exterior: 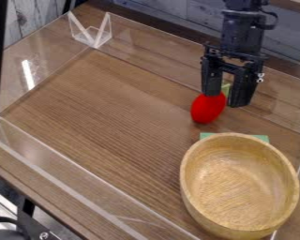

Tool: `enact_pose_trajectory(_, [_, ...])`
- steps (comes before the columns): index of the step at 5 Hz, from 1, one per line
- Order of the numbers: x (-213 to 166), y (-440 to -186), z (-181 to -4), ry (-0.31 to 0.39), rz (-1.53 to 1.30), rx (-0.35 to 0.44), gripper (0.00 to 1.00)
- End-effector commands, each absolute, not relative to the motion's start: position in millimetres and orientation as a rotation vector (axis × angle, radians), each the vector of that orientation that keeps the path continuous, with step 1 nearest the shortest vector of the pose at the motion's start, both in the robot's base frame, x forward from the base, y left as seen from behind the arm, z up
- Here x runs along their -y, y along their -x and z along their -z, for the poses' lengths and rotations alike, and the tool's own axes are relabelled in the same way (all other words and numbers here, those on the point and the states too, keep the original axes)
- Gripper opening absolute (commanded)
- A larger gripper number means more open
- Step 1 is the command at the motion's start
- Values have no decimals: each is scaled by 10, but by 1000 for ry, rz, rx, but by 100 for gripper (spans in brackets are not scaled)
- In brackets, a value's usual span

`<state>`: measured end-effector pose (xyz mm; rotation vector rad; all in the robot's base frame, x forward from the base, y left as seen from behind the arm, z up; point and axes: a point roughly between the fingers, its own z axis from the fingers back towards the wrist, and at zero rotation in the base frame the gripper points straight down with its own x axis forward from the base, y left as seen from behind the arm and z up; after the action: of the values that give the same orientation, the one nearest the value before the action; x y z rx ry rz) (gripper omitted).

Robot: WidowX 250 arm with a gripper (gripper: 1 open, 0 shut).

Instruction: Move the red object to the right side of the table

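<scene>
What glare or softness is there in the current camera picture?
Camera view: long pale streaks, probably reflections, on the clear wall at lower left; soft sheen inside the wooden bowl; small text unreadable at this coarseness; black hand so dark that its finger detail merges.

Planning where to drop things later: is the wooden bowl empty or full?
Empty: the bowl shows its bare wooden inside, with nothing lying in it.

So the surface (90,112) is brown wood-grain, and it's got a big round wooden bowl (239,186) plus a red toy fruit (208,109) sitting right on it.
</scene>
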<state>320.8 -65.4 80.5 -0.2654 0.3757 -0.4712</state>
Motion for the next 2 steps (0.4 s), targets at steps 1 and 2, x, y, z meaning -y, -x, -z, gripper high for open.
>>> enact_pose_trajectory(1, [659,-3284,-970,245,536,-316,100])
enact_pose_trajectory(2, [632,-3326,-961,240,575,-314,100])
